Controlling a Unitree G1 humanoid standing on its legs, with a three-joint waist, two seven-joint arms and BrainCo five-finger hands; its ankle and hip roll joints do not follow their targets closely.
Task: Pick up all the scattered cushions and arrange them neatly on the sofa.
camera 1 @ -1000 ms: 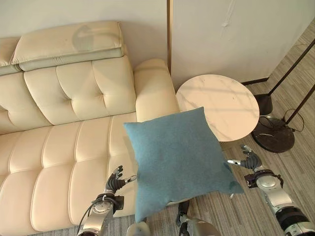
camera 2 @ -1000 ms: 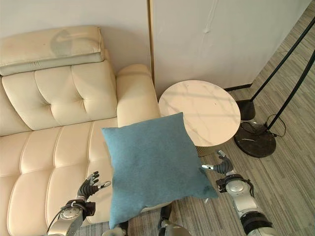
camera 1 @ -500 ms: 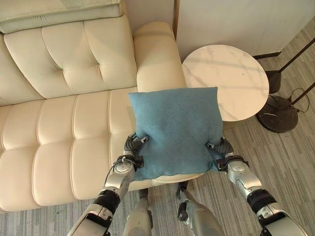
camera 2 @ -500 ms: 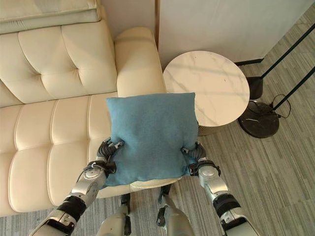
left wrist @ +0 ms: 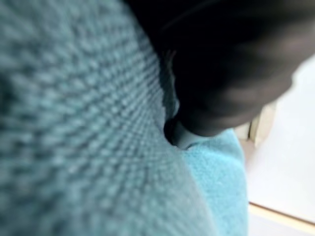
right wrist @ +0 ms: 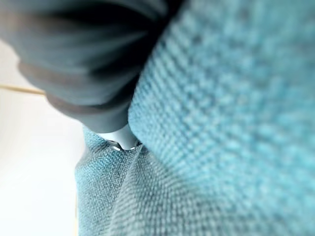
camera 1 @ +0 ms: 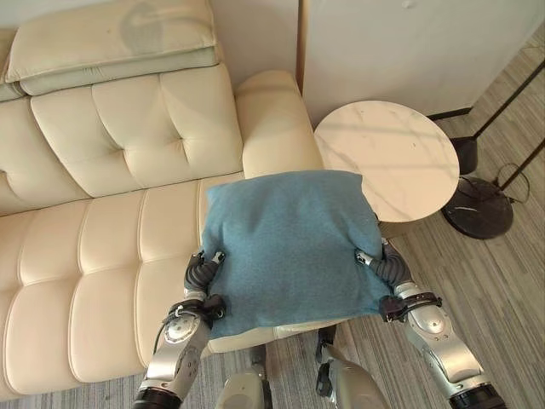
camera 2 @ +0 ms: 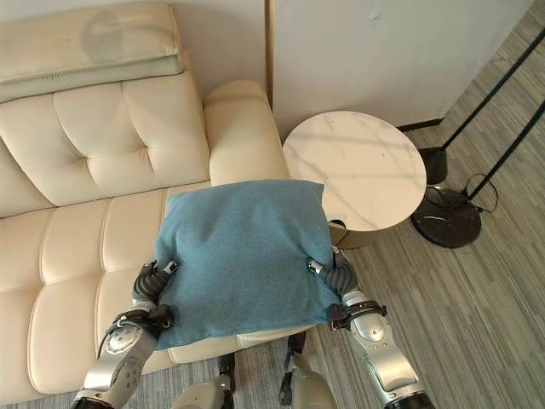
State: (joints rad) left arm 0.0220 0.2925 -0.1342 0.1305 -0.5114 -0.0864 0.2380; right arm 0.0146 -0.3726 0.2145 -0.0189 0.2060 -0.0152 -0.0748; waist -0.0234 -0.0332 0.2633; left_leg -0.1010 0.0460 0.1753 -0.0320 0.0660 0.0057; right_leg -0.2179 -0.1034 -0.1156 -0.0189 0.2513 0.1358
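Cushion was held between both hands, over the front edge of the sofa seat, at the armrest end. Left hand was clamped on the middle of the cushion's left side, fingers curled into the fabric; right hand was clamped likewise on the middle of the right side. In both wrist views the blue weave was seen pressed against the dark hand covers, so the grips were judged firm. The cushion was carried roughly flat, sagging a little at the middle; whether its underside touched the seat could not be told.

Step in hand, as judged: picking up and carrying the cushion. For a neat result, the cushion should be pushed forward and tipped up so its far edge meets the tufted backrest, with both hands kept level so it does not skew. Release should be made by both hands together, only once the weight is taken by the seat; a one-sided release would probably let it twist or slide off the front edge.

Armrest was seen just beyond the cushion's far-right corner; it could serve as a side stop. Round surface stood just beside the armrest and should be cleared by the right arm. Lamp base was noted on the floor further right.
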